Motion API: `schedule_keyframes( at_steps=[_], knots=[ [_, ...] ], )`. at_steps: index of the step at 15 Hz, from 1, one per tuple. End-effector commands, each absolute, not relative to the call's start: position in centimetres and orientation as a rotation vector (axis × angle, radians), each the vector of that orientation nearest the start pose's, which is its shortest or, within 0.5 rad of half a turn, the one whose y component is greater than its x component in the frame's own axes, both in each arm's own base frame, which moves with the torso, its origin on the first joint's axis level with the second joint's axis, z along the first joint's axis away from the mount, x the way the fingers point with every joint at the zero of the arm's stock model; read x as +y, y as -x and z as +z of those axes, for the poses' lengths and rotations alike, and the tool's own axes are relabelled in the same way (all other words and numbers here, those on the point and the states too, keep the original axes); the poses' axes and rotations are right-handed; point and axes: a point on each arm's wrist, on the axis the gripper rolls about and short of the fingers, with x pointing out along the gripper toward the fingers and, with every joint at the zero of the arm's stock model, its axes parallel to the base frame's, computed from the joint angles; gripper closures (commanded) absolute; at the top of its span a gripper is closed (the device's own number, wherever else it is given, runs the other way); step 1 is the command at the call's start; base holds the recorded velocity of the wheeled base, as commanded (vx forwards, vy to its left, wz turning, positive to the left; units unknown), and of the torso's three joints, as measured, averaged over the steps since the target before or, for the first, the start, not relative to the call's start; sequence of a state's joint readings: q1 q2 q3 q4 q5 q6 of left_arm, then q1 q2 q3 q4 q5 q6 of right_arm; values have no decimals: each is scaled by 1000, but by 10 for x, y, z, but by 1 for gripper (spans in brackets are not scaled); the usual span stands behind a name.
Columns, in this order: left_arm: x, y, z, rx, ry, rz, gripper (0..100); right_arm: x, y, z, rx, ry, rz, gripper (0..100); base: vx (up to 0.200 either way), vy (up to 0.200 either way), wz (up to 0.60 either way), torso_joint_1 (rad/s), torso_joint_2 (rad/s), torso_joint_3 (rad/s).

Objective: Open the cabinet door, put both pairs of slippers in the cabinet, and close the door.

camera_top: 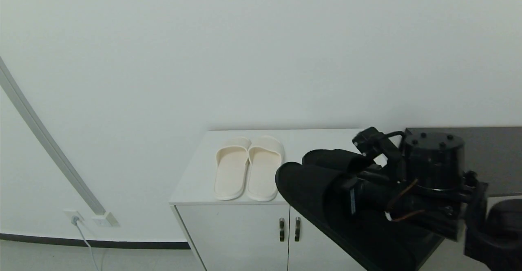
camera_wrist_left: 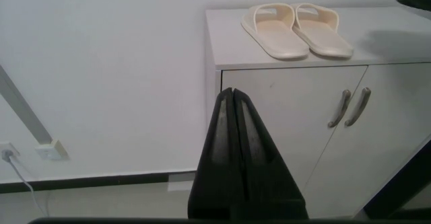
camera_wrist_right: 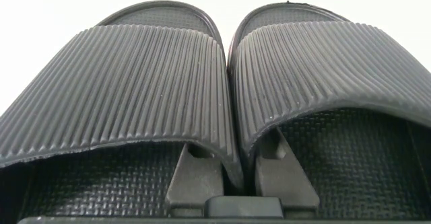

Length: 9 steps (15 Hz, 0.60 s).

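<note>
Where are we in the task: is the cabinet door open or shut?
Shut: both cabinet doors lie flush, their handles side by side.

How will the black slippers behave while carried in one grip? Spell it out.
Probably light: the right tool holds both black slippers aloft by their inner side walls alone. Likely fairly stiff, since the soles jut out without visible drooping. The ribbed straps and textured footbeds suggest little slipping, though the pair could pivot.

Head view: high, facing forward and down onto the white cabinet (camera_top: 228, 230), middling distance. Left wrist view: low, off the cabinet's left front corner, sharing the cream slippers (camera_wrist_left: 279, 32) and door handles (camera_wrist_left: 339, 109). Right wrist view: hard against the black slippers (camera_wrist_right: 155, 83).
</note>
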<state>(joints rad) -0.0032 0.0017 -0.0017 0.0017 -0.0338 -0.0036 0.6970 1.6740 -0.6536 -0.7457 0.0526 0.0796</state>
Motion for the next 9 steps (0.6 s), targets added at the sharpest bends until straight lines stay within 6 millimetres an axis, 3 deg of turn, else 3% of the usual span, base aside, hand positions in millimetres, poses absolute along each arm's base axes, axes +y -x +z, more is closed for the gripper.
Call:
schedule_keyframes(
  at_steps=[1, 7, 9],
  knots=[
    [-1, 23, 76, 2, 3, -37, 100, 163, -176, 174, 251, 17, 851, 100, 0, 0, 0, 0, 0, 0],
    [-1, 23, 76, 2, 3, -37, 100, 171, -167, 166, 281, 40, 905, 100, 0, 0, 0, 0, 0, 0],
    [-1, 23, 76, 2, 5, -37, 100, 170, -167, 164, 288, 42, 904, 100, -200, 0, 0, 5, -2, 2]
  ],
)
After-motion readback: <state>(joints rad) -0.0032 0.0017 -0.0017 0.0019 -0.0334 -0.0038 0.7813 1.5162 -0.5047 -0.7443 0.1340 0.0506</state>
